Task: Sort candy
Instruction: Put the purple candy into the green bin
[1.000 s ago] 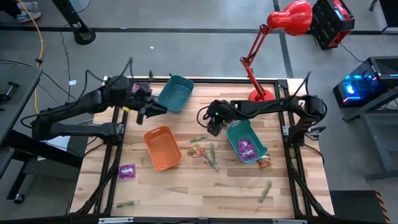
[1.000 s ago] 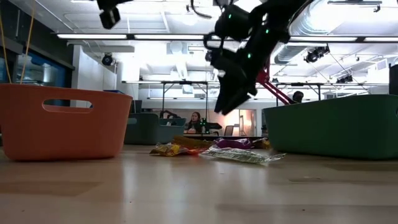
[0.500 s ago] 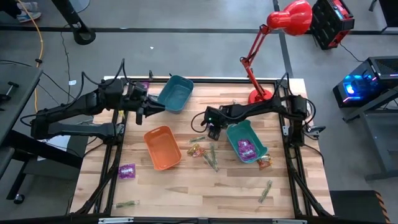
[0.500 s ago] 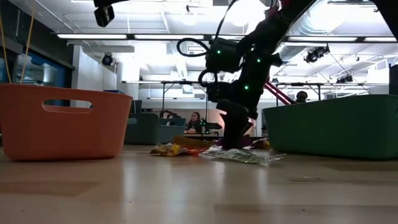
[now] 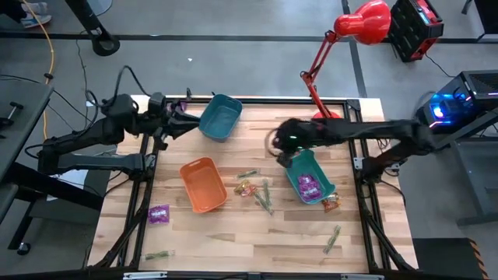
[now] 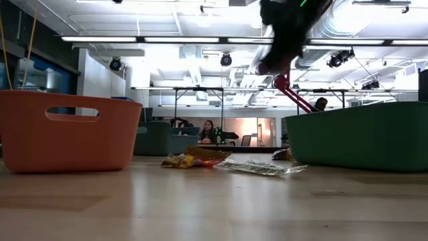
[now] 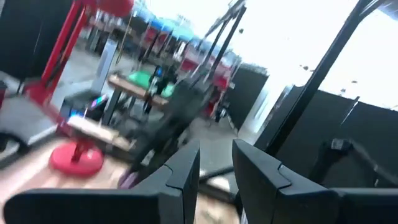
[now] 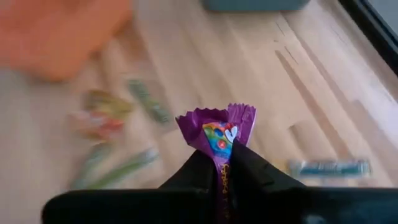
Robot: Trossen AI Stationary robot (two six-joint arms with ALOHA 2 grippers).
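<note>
The right gripper (image 8: 221, 163) has its fingers pinched shut on a shiny purple packet (image 8: 217, 135), held only by its lower edge so that most of the wrapper stands free above the fingertips; seen from above, that gripper (image 5: 285, 152) hangs over the far end of the teal bin (image 5: 309, 177), which already has a purple packet lying in it. The grip looks thin, so the slick wrapper could slide out on the way, most likely if the arm swings fast, and it would then drop onto the table (image 5: 233, 241) rather than into the bin. A release made too near the bin's rim could also leave the packet hanging on the wall or falling outside. The left gripper (image 7: 214, 171) waits near the blue bin (image 5: 219, 117) at the far left of the table, its fingers a little apart with nothing visible between them. Still on the wood are a mixed cluster of orange-yellow sweets (image 5: 245, 187) and green sticks (image 5: 264, 198) between the orange bin (image 5: 204, 185) and the teal one, another purple packet (image 5: 159, 213) near the left edge, a stick at the front (image 5: 159, 254) and one at the right front (image 5: 332, 238). A red lamp (image 5: 342, 47) stands behind the right arm, close enough to snag a wide swing
</note>
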